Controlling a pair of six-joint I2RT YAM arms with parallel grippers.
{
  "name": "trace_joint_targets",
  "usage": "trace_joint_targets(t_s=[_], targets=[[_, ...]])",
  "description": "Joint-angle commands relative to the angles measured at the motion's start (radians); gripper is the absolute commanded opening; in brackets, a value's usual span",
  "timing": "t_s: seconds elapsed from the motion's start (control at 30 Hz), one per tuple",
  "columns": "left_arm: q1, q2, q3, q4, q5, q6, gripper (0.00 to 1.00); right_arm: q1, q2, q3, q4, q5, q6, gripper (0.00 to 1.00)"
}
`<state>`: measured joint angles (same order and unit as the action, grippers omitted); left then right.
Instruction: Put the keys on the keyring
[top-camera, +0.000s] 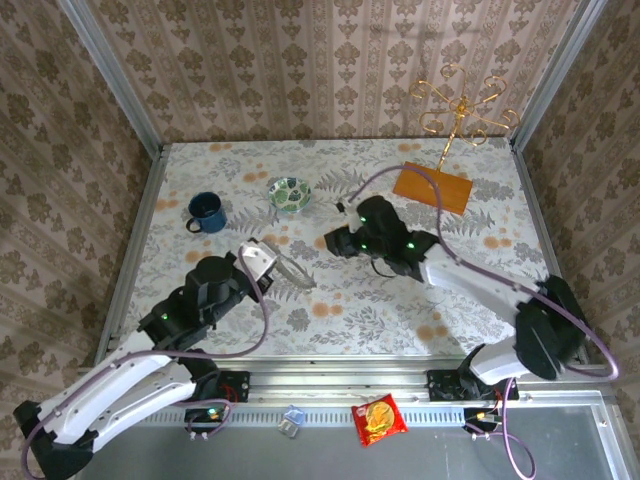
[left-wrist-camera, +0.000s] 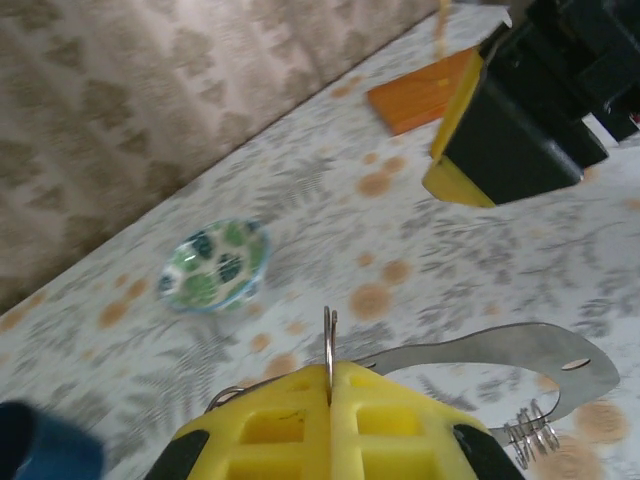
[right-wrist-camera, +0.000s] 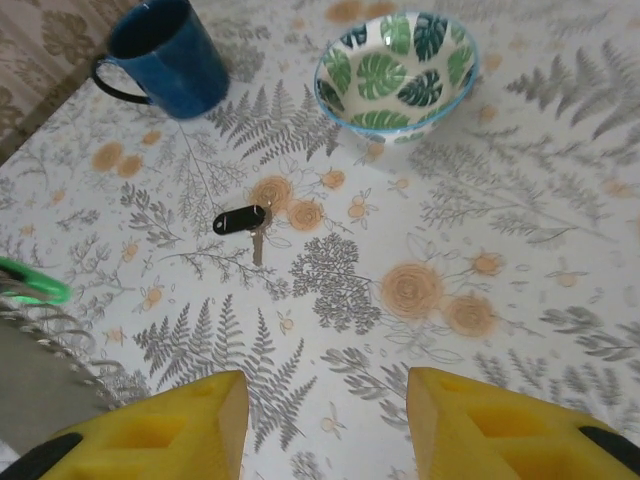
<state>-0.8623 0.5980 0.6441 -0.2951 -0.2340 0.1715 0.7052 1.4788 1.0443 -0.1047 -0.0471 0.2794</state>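
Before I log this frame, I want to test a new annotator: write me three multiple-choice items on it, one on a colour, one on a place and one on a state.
1. What colour is the mug?
A. red
B. blue
C. white

2. Where is the black key?
A. inside the mug
B. leaning on the mug
C. flat on the table

3. How is the right gripper?
A. open, holding nothing
B. shut on the black key
C. shut on the mug

Answers:
1 B: the right wrist view shows the mug dark blue.
2 C: the black key lies on the flowered top, apart from the mug.
3 A: the yellow fingers stand wide apart with only bare table between them.
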Motion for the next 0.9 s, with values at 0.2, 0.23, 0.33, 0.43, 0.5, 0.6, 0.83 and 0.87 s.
trace_joint_targets(t_s=[0.2,0.23,0.33,0.43,0.5,0.6,0.83,0.87], targets=[[0.065,-0.147,0.029,-0.243,-0.388,-0.116,0.00,0.064,0.406,0.346,-0.158,-0.019,0.179,0.49],[0.071,-0.163,0.026,-0.252,-0.405,-0.122,0.00,0.067,0.457,0.389,-0.156,-0.012,0.198,0.49],[0.083,-0.193,0.018,-0.270,-0.417,-0.124,0.00,0.080,0.594,0.542,-0.215,0.021,0.237,0.50],[0.086,-0.208,0.018,-0.285,-0.415,-0.116,0.00,0.103,0.696,0.670,-0.255,0.055,0.249,0.52],[0.088,-0.214,0.018,-0.291,-0.417,-0.115,0.00,0.119,0.747,0.731,-0.263,0.080,0.261,0.53],[0.088,-0.221,0.015,-0.291,-0.415,-0.110,0.00,0.138,0.813,0.810,-0.280,0.126,0.273,0.54],[0.089,-0.224,0.010,-0.291,-0.402,-0.104,0.00,0.161,0.962,1.012,-0.380,0.223,0.297,0.48],[0.089,-0.224,0.008,-0.289,-0.397,-0.103,0.00,0.166,0.978,1.037,-0.400,0.250,0.307,0.47]])
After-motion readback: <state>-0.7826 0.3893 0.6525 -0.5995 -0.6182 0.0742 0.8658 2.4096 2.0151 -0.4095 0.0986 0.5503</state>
